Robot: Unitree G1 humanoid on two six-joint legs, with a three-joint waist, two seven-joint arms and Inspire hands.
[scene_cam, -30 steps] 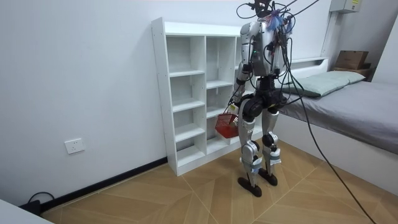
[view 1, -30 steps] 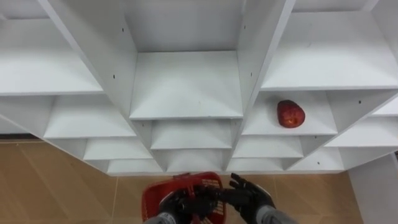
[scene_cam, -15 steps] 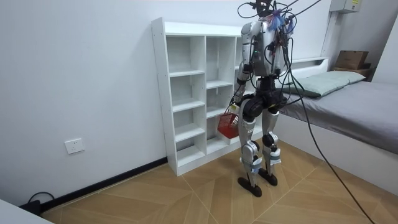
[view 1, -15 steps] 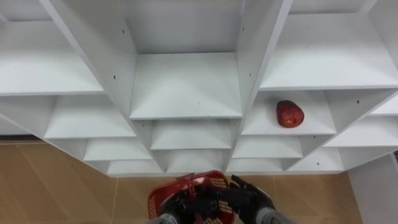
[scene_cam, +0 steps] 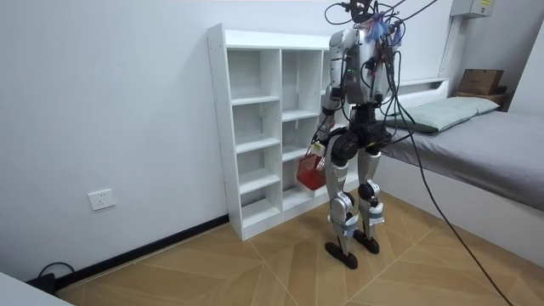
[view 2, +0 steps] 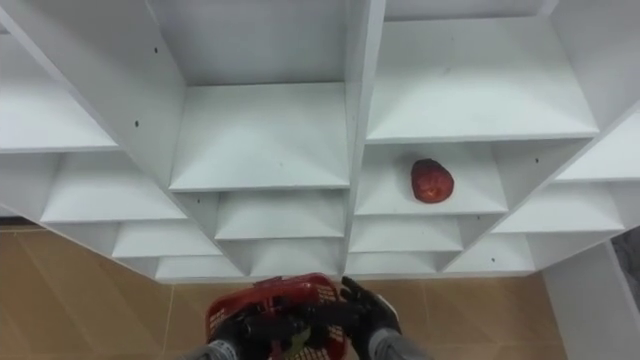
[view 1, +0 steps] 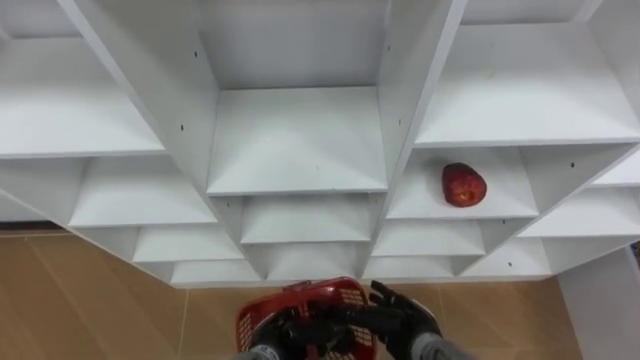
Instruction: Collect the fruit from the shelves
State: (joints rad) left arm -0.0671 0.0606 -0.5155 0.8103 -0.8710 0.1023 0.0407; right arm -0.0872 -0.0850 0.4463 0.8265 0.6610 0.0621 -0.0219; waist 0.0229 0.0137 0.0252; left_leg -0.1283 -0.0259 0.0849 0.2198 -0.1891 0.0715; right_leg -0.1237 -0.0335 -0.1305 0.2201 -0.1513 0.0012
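Left eye view: keep red basket (view 1: 338, 294) hanging from curled left hand (view 1: 283, 336); lift loose-fingered right hand (view 1: 405, 318) off its rim; reach up to apple (view 1: 463, 185) on right-hand shelf (view 1: 415, 203); wrap gently, clear of the divider (view 1: 402, 150).

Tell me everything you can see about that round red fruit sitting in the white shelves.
The round red fruit looks like an apple: smooth, slightly glossy skin, with a darker hollow at its far end. It seems whole. It lies alone on a white shelf board of the white shelving unit, in a compartment right of the middle column, apart from the walls. Only that board touches it.
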